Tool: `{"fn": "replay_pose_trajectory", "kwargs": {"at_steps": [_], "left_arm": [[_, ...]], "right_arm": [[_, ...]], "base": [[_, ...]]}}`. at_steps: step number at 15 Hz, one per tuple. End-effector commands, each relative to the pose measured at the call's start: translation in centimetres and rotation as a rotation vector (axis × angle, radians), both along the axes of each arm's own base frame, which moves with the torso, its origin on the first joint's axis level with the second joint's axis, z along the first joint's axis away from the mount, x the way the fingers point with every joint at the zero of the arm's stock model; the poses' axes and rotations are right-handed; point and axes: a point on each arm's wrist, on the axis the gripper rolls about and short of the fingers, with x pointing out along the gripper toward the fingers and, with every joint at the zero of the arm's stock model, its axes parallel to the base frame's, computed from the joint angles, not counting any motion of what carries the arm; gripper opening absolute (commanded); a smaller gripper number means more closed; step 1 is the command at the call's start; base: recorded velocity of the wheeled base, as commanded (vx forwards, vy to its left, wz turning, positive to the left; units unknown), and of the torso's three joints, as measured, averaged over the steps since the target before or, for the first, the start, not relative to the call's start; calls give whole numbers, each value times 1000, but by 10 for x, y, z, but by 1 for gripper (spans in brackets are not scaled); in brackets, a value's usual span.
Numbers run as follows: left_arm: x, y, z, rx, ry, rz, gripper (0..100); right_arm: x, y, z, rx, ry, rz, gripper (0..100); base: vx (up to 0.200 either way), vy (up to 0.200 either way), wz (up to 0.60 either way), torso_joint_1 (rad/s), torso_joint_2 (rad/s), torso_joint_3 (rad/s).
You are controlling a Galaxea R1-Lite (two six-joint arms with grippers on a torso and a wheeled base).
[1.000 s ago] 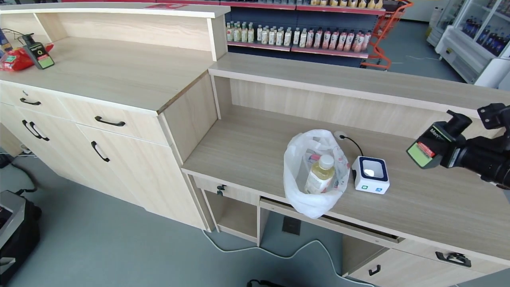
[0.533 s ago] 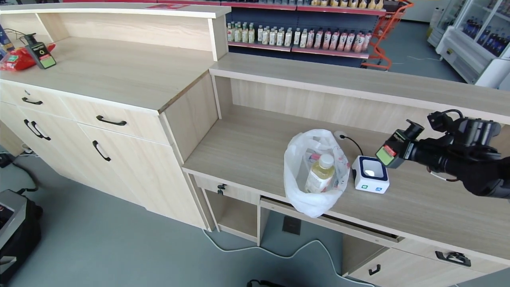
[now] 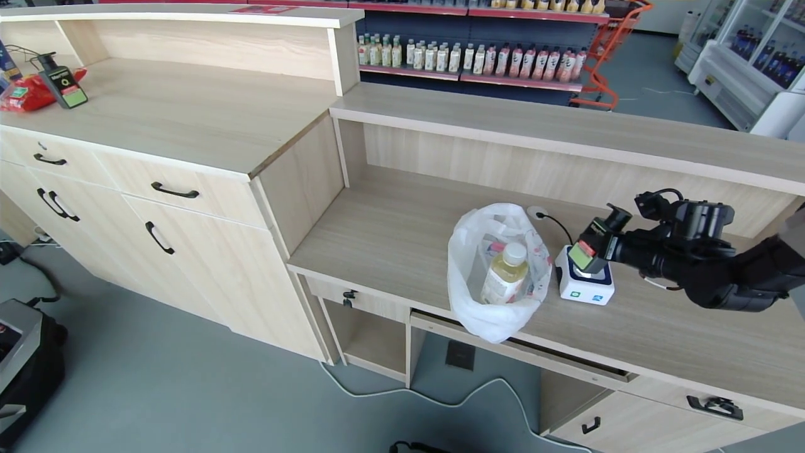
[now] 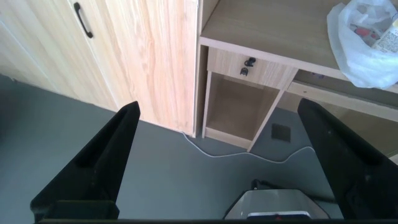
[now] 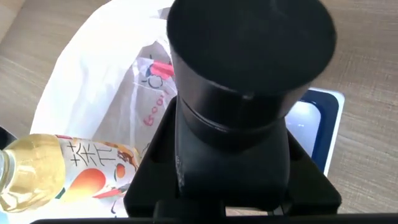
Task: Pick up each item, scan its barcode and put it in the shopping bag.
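My right gripper [image 3: 617, 250] is shut on a black bottle [image 3: 592, 244] with a green and red label, held tilted just above the white barcode scanner [image 3: 585, 288]. In the right wrist view the bottle's black cap end [image 5: 249, 81] hides most of the scanner [image 5: 322, 121]. The white shopping bag [image 3: 484, 308] stands open to the left of the scanner, with a yellow tea bottle [image 3: 506, 274] and a packet inside; the right wrist view also has the bag [image 5: 93, 68] and tea bottle [image 5: 56, 171]. My left gripper [image 4: 217, 168] hangs open over the floor, away from the bag [image 4: 364, 53].
A second black bottle [image 3: 63, 82] and a red packet [image 3: 25, 95] lie far left on the higher counter [image 3: 188, 119]. The scanner's cable [image 3: 556, 223] runs to a round white grommet in the desk top. Bare desk [image 3: 679, 340] lies to the right of the scanner.
My right arm has carried the black bottle left and down, from well right of the scanner to just above it.
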Motion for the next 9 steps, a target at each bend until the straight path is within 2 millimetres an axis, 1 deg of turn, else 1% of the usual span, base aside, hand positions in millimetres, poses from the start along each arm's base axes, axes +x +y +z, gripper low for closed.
{"fn": "replay_pose_trajectory", "kwargs": {"at_steps": [1, 4, 9], "left_arm": [[0, 0, 0, -1, 0, -1, 100], [0, 0, 0, -1, 0, -1, 100], [0, 0, 0, -1, 0, -1, 100]], "right_arm": [[12, 7, -6, -3, -8, 18, 0], [27, 15, -5, -18, -41, -3, 0], [29, 16, -17, -60, -27, 4, 0]], "base": [[0, 0, 0, 0, 0, 0], [0, 0, 0, 0, 0, 0], [0, 0, 0, 0, 0, 0]]}}
